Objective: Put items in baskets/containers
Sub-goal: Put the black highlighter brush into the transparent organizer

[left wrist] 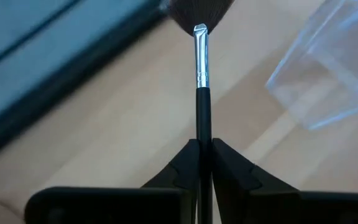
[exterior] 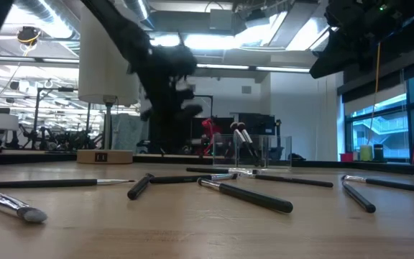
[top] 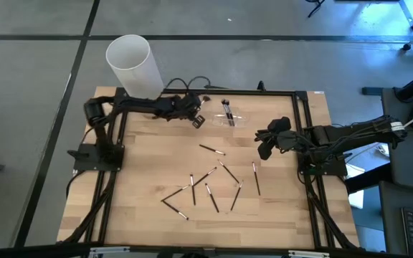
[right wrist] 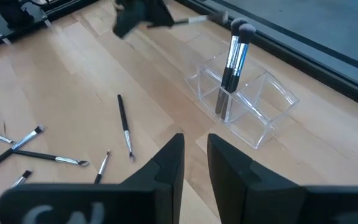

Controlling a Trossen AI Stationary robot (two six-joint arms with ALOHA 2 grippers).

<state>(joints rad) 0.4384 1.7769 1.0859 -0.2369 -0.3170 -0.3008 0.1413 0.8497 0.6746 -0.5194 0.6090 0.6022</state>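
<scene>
- While no brand, label or readable writing is showing anywhere, the left gripper [left wrist: 204,163] is clamping a black-handled brush [left wrist: 202,74] with a silver ferrule, near the desk's far edge, just beside the clear organizer [top: 231,118].
- Two brushes [right wrist: 234,62] are standing upright in one compartment of that organizer.
- About ten loose brushes [top: 210,188] are lying scattered across the middle of the desk [top: 149,179], toward its near edge.
- Bare wood is lying open toward the near left corner.
- The right gripper [right wrist: 194,162] is hovering near the right edge, its fingers parted slightly and holding nothing.
- A tall white cylinder [top: 131,64] is standing past the far left corner.
</scene>
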